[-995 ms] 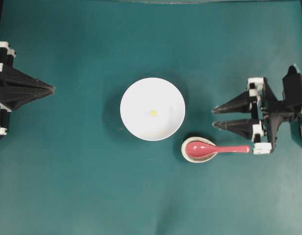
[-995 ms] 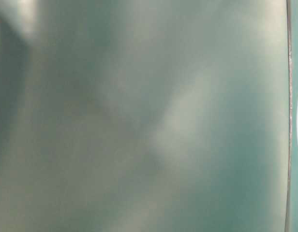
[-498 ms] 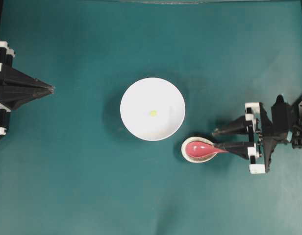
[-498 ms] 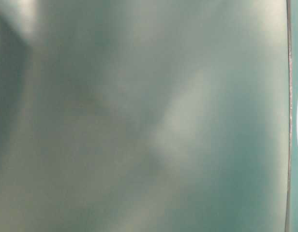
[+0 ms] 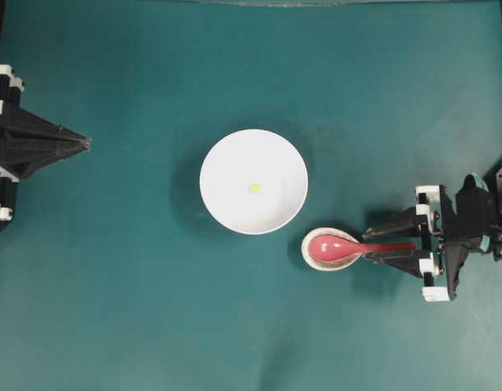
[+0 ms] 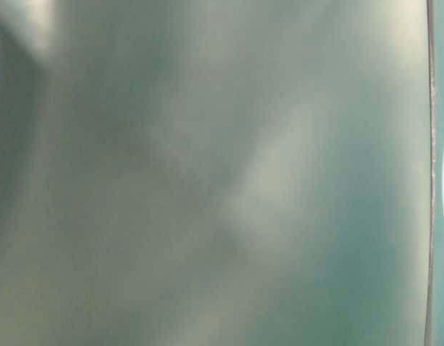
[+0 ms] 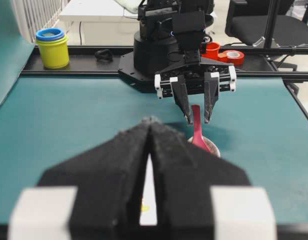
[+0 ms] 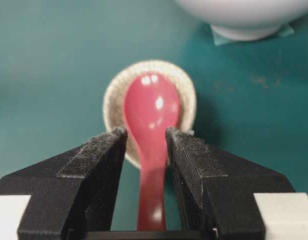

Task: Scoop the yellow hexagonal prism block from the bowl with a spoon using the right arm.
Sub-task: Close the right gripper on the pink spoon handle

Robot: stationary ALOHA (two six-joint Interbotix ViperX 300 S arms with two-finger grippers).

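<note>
The white bowl [image 5: 235,208] stands mid-table with the tiny yellow hexagonal prism block [image 5: 253,188] lying inside it. Right of the bowl, the pink-red spoon [image 5: 332,247] rests with its scoop in a small speckled rest [image 5: 310,257], handle pointing right. My right gripper [image 5: 372,243] is open, one finger on each side of the handle with a gap to both. The right wrist view shows the spoon [image 8: 151,112] between the fingers [image 8: 99,155] and the bowl [image 8: 244,15] beyond. My left gripper [image 5: 86,146] is shut at the far left, holding nothing.
From the left wrist, the right gripper [image 7: 199,120] straddles the spoon [image 7: 196,132]. A yellow tub with a blue lid [image 7: 51,47] and a red tape roll [image 7: 229,52] sit behind the table's black rail. The table-level view is a teal blur.
My right gripper has swung toward the near side of the table and lowered over the spoon handle, which now lies between its open fingers. The left arm, bowl and block have not moved.
</note>
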